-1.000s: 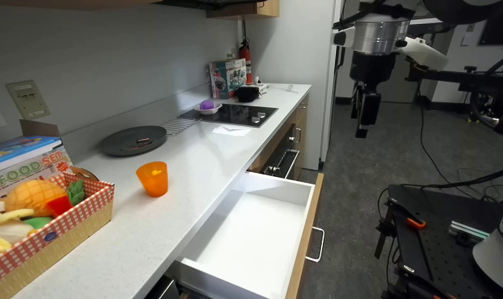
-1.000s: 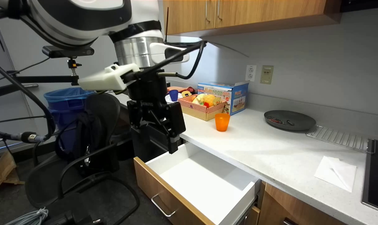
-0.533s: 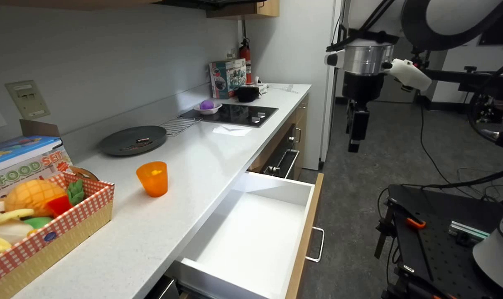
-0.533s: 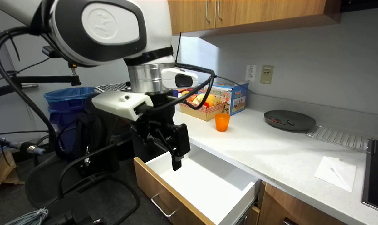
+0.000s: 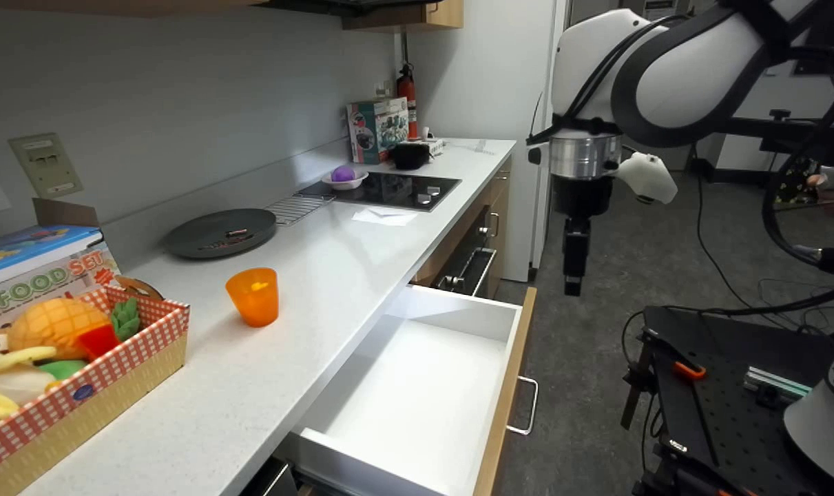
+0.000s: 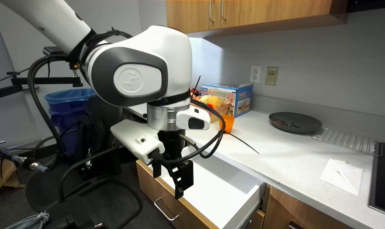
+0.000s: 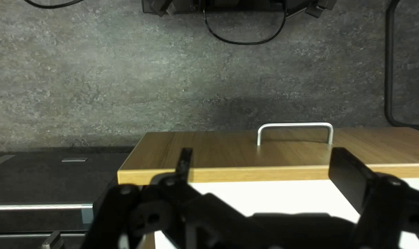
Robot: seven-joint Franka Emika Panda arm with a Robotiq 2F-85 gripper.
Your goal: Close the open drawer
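The drawer (image 5: 430, 386) is pulled out from under the counter, with a white interior and a brown wood front. It also shows in an exterior view (image 6: 224, 197), partly hidden by my gripper. Its metal bar handle (image 7: 295, 124) is on the outer face of the front. My gripper (image 6: 168, 184) is open and empty, pointing down. In an exterior view the gripper (image 5: 573, 284) hangs on the floor side of the front, above rim height. In the wrist view the fingers of my gripper (image 7: 263, 155) spread across the front's top edge. I see no contact; the exact gap cannot be told.
The white counter (image 5: 306, 296) runs above the drawer. On it are an orange cup (image 5: 253, 297), a basket of toy food (image 5: 113, 372), a dark pan (image 5: 220, 233) and a cooktop (image 5: 396, 189). A black cart (image 5: 726, 372) stands across the dark floor.
My gripper has come down steadily and shifted a little toward the cabinet side, with a slight turn of the wrist. The drawer has not moved.
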